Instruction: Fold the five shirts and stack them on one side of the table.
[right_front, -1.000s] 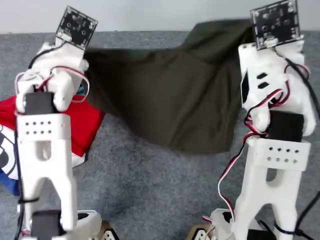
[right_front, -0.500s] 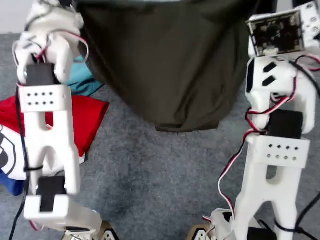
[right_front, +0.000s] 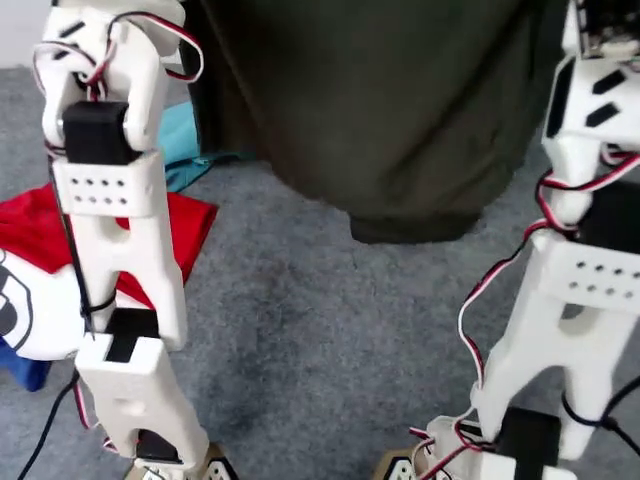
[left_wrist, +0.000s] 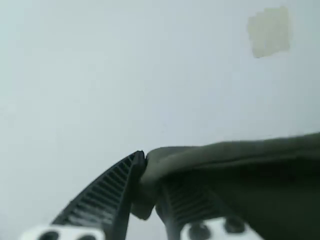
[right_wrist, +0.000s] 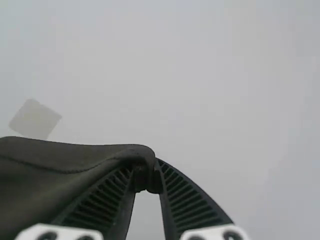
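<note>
A dark olive shirt (right_front: 380, 110) hangs in the air between the two raised arms, its lower hem near the middle of the grey table (right_front: 330, 340). My left gripper (left_wrist: 145, 187) is shut on one top corner of the dark olive shirt (left_wrist: 240, 170), seen against a pale wall. My right gripper (right_wrist: 146, 182) is shut on the other top corner of the shirt (right_wrist: 55, 175). In the high view the left arm (right_front: 110, 200) stands at the left and the right arm (right_front: 590, 250) at the right.
At the table's left edge lies a heap of shirts: a red one (right_front: 170, 225), a teal one (right_front: 185, 150), a white printed one (right_front: 25, 310) and a blue one (right_front: 20, 365). Grey table surface lies open between the arm bases.
Both arms have risen, lifting the olive shirt off the table until it hangs freely. Its hem has swung toward the table's back.
</note>
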